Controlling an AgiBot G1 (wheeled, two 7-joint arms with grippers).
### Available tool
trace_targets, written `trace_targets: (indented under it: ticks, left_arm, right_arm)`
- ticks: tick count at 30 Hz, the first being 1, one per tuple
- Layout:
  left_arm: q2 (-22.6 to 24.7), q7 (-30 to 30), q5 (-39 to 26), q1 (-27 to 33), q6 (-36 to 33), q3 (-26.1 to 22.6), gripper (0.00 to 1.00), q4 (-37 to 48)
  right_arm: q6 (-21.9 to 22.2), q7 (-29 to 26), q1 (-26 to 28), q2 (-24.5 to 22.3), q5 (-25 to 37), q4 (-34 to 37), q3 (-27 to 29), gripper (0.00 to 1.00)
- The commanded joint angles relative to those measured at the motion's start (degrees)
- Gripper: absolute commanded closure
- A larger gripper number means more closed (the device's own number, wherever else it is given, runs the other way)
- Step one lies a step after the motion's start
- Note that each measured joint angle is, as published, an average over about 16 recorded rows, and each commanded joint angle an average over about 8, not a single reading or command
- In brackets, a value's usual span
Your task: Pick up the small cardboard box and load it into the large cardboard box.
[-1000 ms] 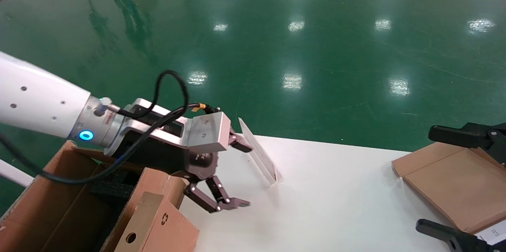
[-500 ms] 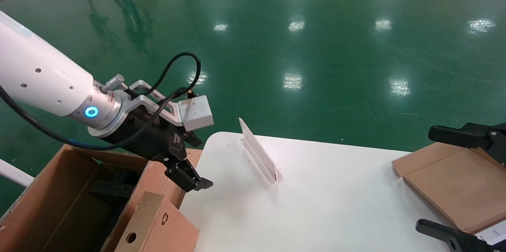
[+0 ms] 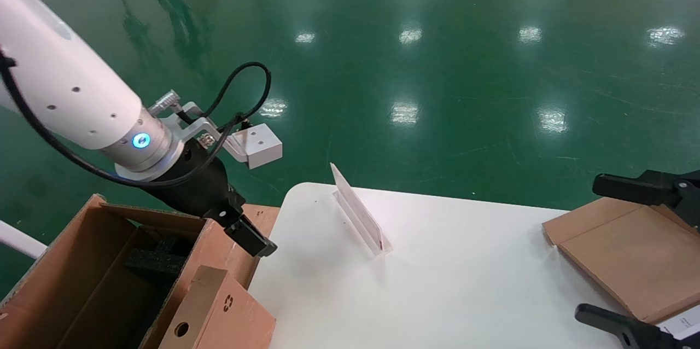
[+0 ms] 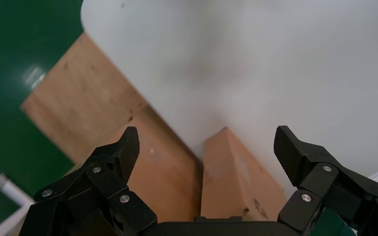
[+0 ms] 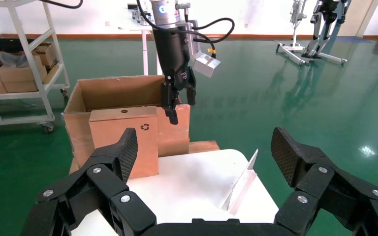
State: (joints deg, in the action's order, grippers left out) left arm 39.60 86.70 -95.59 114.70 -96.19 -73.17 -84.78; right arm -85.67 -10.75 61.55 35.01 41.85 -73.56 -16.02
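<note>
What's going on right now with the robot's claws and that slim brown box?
Left gripper open, empty, above the large cardboard box rim. Right gripper open, parked over the table. Small cardboard box standing upright, leaning against the large box, ungripped. Nothing blocking.

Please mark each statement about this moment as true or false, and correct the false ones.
1. The left gripper holds the small cardboard box. False: its fingers are open and empty, above the box.
2. The small cardboard box stands on the white table, against the outside wall of the large cardboard box. True.
3. Black foam lies inside the large cardboard box. True.
4. The right gripper is shut on the clear sign stand. False: it is open and empty; the stand stands alone on the table.
5. A flat cardboard package lies at the table's right side. True.
</note>
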Motion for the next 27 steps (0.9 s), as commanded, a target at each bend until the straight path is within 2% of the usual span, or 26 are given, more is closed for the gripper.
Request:
trace_targets:
  ticks: [1, 11, 20, 27]
  left_arm:
    - [0.9, 2.2, -0.4, 1.6, -0.2, -2.8, 0.0, 0.0]
    - [3.4, 11.1, 4.6, 9.2, -0.7, -15.9, 0.0, 0.0]
    - [1.2, 14.3, 10.6, 11.3, -1.0, -20.7, 0.0, 0.0]
    - [-0.7, 15.0, 13.0, 12.6, -1.1, -23.5, 0.0, 0.0]
  right_arm:
    - [0.0, 0.0, 0.0, 0.0, 0.0, 0.0, 0.0, 0.0]
    - [0.0, 0.0, 0.0, 0.0, 0.0, 0.0, 0.0, 0.0]
    - [0.0, 0.0, 0.0, 0.0, 0.0, 0.0, 0.0, 0.0]
    - [0.0, 0.0, 0.0, 0.0, 0.0, 0.0, 0.0, 0.0]
